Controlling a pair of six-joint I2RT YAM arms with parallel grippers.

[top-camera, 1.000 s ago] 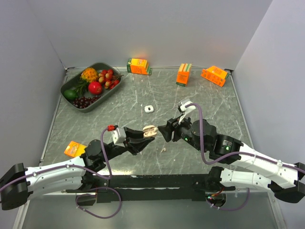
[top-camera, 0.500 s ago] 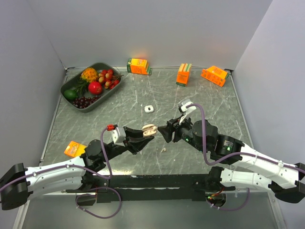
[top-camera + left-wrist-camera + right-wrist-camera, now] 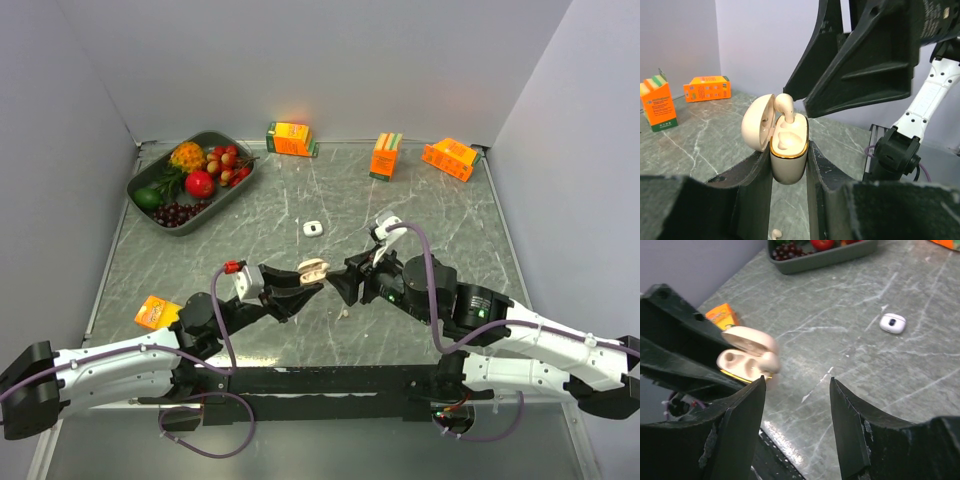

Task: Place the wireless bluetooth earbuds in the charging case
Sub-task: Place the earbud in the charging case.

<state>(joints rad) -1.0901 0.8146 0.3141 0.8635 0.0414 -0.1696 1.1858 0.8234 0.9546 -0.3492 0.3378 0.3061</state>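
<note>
The beige charging case (image 3: 313,268) (image 3: 788,150) has a gold rim and its lid stands open. My left gripper (image 3: 305,281) (image 3: 789,152) is shut on its body and holds it above the table. One earbud (image 3: 785,106) (image 3: 771,362) stands in the far slot, sticking out; the near slot shows bare. My right gripper (image 3: 340,283) (image 3: 797,381) is open, its jaws wide apart, and one fingertip (image 3: 759,385) sits right beside that earbud. Another earbud (image 3: 343,313) (image 3: 775,233) lies on the table below the case.
A small white case-like thing (image 3: 314,228) (image 3: 892,323) lies mid-table. A dark tray (image 3: 133,188) of fruit is at the back left. Orange cartons stand along the back (image 3: 290,138) (image 3: 386,155) (image 3: 450,158), and one lies near the left arm (image 3: 157,312).
My right gripper has edged left, up against the case. The left gripper still holds the case in nearly the same spot.
</note>
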